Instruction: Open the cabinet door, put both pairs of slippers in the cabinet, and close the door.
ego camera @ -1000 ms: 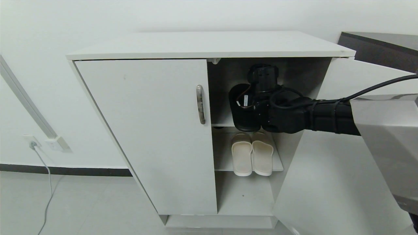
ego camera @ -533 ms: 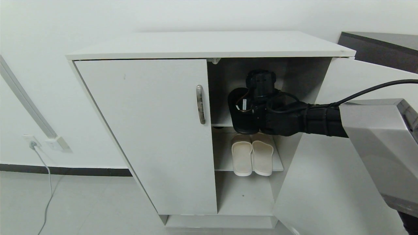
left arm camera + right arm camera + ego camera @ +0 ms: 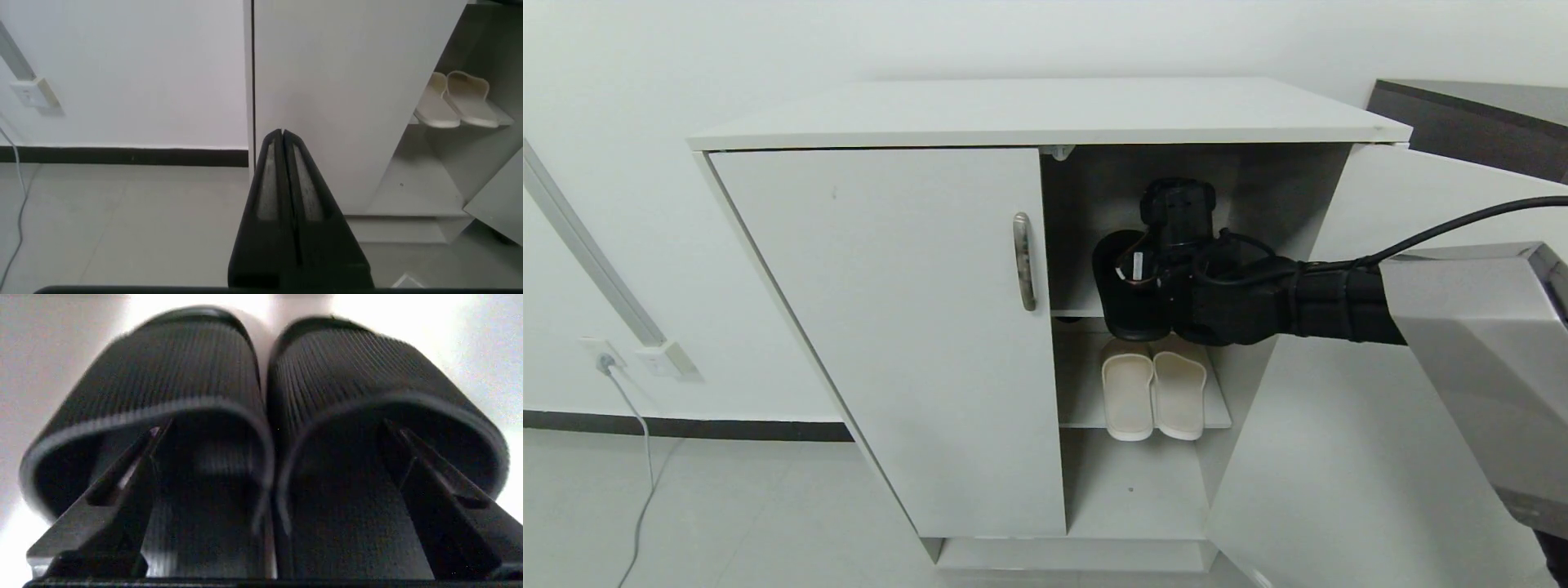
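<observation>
Right claw (image 3: 275, 425): one finger inside each strap, spread open in the black slippers (image 3: 204, 384). From the head view the R wrist hides its tips and most of the pair; one dark sole shows at the front of the upper shelf (image 3: 1076, 312) in the cabinet (image 3: 1045, 110). Open R door (image 3: 1339, 457) is cut off at the frame edge. White slippers (image 3: 1153, 396) are on the mid shelf, toes partly covered. Left claw (image 3: 283, 140) is closed, low by the closed L door (image 3: 343, 82). Vs 1 s ago: R arm + black pair sit lower; white pair unmoved.
</observation>
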Controlling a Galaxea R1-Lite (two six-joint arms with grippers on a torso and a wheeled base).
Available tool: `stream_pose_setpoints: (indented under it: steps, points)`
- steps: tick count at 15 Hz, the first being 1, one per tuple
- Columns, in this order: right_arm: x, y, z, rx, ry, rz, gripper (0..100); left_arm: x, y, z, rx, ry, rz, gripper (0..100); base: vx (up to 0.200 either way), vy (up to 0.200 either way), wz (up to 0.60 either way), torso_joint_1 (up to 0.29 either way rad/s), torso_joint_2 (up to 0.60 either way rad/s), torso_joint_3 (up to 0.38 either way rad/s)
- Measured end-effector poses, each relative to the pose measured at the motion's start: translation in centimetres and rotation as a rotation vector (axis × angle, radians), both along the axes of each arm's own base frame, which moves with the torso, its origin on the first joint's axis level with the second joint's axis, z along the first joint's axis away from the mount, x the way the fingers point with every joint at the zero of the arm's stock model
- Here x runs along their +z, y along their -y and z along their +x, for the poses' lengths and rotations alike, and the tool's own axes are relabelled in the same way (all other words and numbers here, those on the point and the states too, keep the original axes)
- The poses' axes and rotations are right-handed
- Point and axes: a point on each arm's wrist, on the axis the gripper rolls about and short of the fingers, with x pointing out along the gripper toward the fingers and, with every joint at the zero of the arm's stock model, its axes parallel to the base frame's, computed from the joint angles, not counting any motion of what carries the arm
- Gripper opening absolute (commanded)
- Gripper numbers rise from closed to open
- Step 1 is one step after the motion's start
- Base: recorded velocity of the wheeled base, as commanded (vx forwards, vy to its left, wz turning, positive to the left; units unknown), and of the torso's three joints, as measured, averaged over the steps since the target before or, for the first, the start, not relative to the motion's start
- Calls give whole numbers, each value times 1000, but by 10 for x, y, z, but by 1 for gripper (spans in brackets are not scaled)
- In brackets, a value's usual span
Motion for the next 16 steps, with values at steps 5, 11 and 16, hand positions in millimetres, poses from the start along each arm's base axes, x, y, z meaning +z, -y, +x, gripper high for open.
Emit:
stream_pose_setpoints:
  steps: [5,11,16]
  points:
    - [6,2,-43,5,3,-12,100,0,0,0,0,0,2,0,0,0,0,0,0,0]
    - [-3,18,-136,128,-2,-4,100,0,0,0,-2,0,1,0,0,0,0,0,0,0]
    - [-15,35,-180,246,-1,27,100,0,0,0,-2,0,3,0,-40,0,0,0,0,1]
